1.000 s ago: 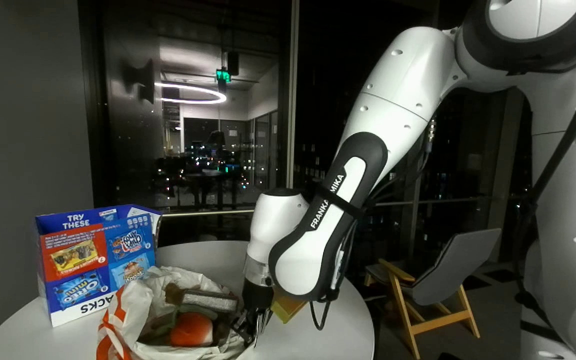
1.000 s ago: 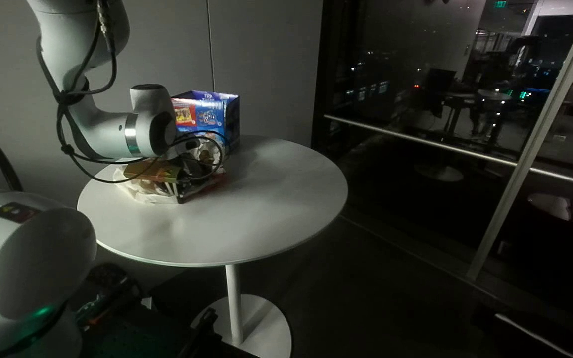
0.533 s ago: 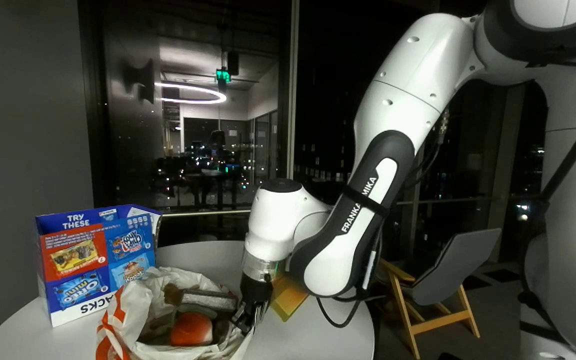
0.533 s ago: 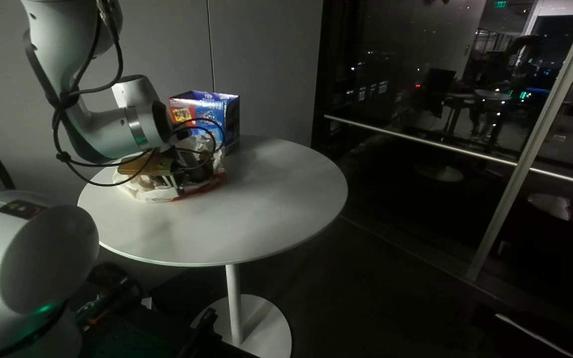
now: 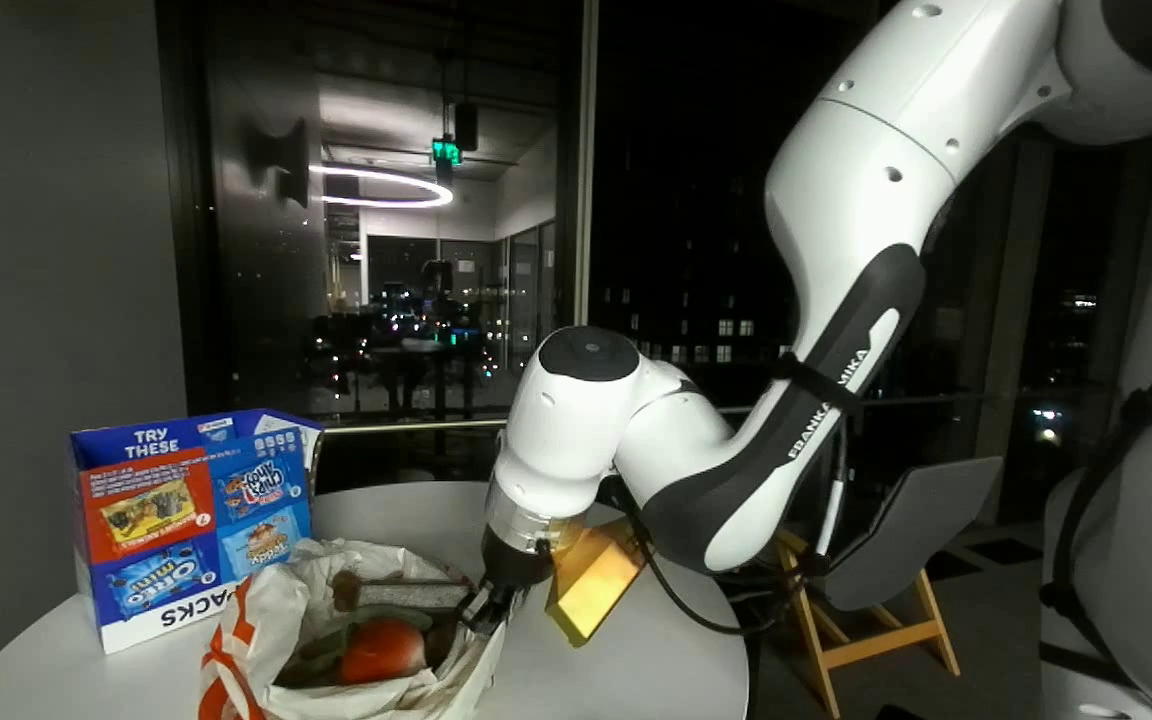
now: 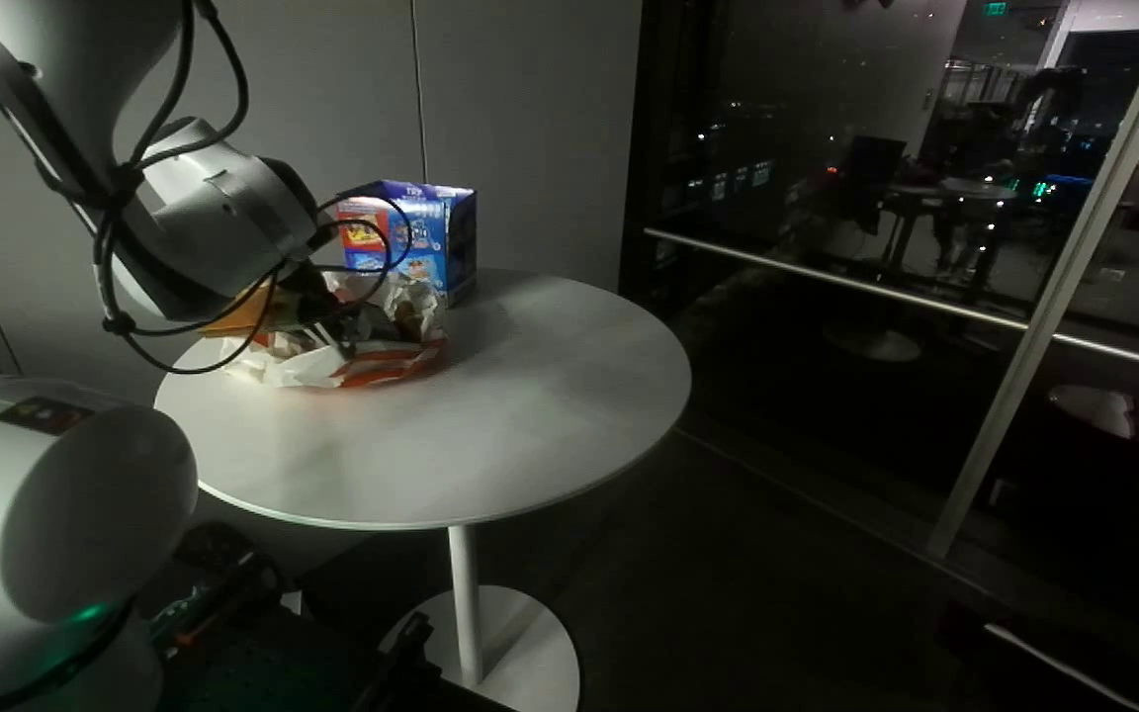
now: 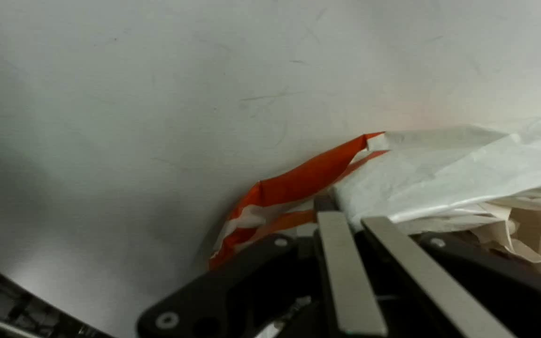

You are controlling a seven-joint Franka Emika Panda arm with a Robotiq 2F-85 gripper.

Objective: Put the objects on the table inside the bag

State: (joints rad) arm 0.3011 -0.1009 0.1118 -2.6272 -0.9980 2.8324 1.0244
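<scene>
Gripper [image 7: 352, 218] rose w/ bag [image 7: 421, 183] rim btwn fingers [image 7: 349, 277].

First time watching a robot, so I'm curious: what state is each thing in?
Bag, open, on the table
Gripper, shut on the bag's edge
Orange-red item, inside the bag
Gray item, inside the bag
Snack box, standing on the table
Ring light, lit
Green sign, lit

arm [image 5: 866, 170]: white, black-trimmed | FRANKA lettering [image 5: 809, 431] | cables [image 6: 186, 44]: black, looped | end effector [image 7: 353, 217]: black, seemingly grey-faced
</scene>
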